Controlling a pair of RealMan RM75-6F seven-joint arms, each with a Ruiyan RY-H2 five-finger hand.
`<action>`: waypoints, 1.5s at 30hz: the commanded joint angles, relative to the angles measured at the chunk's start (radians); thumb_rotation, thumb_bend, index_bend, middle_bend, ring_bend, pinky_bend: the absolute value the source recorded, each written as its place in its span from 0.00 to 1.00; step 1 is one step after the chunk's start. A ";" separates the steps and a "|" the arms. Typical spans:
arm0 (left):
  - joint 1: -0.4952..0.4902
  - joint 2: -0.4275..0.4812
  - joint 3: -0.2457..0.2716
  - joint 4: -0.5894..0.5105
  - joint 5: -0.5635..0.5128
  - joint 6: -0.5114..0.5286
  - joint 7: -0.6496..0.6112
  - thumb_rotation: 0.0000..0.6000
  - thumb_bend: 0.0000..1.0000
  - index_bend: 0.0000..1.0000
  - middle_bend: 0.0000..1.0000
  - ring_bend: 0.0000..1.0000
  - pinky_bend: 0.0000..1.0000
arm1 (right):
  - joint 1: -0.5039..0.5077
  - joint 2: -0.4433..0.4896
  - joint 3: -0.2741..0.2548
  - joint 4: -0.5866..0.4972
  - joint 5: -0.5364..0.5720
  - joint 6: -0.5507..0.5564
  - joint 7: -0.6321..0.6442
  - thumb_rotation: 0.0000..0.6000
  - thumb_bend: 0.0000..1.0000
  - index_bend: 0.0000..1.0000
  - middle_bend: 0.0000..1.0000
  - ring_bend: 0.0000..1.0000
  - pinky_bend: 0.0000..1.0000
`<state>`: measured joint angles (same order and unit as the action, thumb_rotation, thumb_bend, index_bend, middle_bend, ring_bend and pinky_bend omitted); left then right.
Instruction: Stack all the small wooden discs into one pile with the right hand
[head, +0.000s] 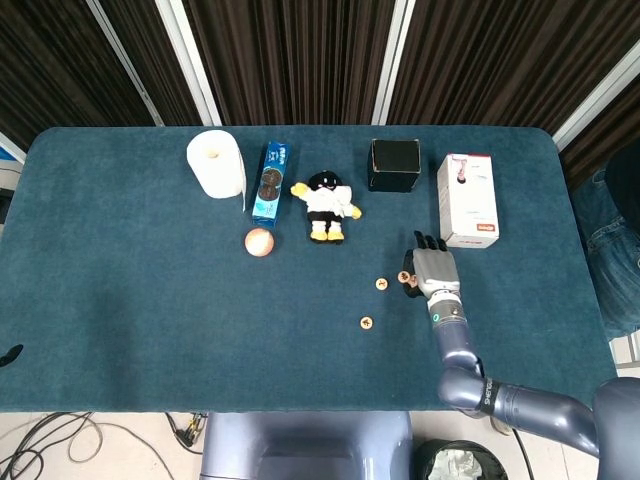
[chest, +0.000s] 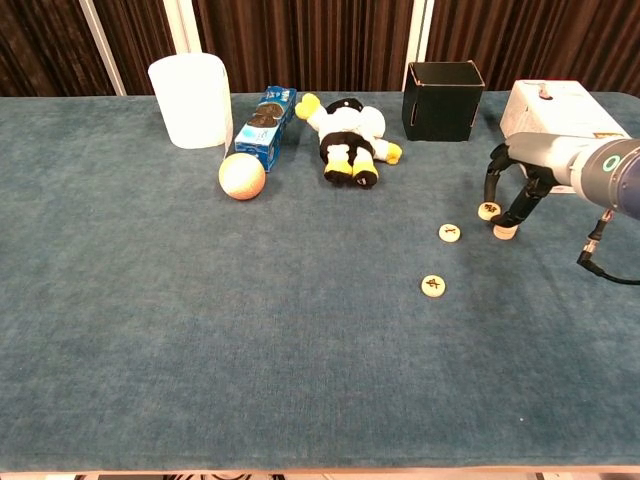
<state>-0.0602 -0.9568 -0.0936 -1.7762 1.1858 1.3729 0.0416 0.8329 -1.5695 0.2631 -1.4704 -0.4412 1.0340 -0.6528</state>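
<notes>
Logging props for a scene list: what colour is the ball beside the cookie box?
Pale peach-pink ball; clearest in the chest view.

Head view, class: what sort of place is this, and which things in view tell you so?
Probably a robot test lab, not a home. A table covered in blue cloth holds unrelated props, such as a plush toy and small discs, a robot hand works among them, and cables lie on the floor.
</notes>
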 joint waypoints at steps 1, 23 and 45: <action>0.000 0.000 0.000 0.000 0.000 0.001 0.001 1.00 0.15 0.07 0.00 0.00 0.00 | -0.002 0.003 -0.004 0.002 0.003 -0.003 0.001 1.00 0.41 0.52 0.00 0.00 0.00; 0.000 -0.003 0.000 -0.002 -0.005 0.002 0.010 1.00 0.15 0.07 0.00 0.00 0.00 | -0.012 0.020 -0.020 0.011 0.007 -0.015 0.023 1.00 0.41 0.52 0.00 0.00 0.00; -0.002 -0.003 0.000 -0.005 -0.012 0.000 0.017 1.00 0.15 0.07 0.00 0.00 0.00 | -0.018 0.025 -0.029 0.019 0.006 -0.022 0.036 1.00 0.41 0.52 0.00 0.00 0.00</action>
<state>-0.0618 -0.9597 -0.0940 -1.7812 1.1736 1.3723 0.0588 0.8149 -1.5444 0.2337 -1.4511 -0.4349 1.0117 -0.6168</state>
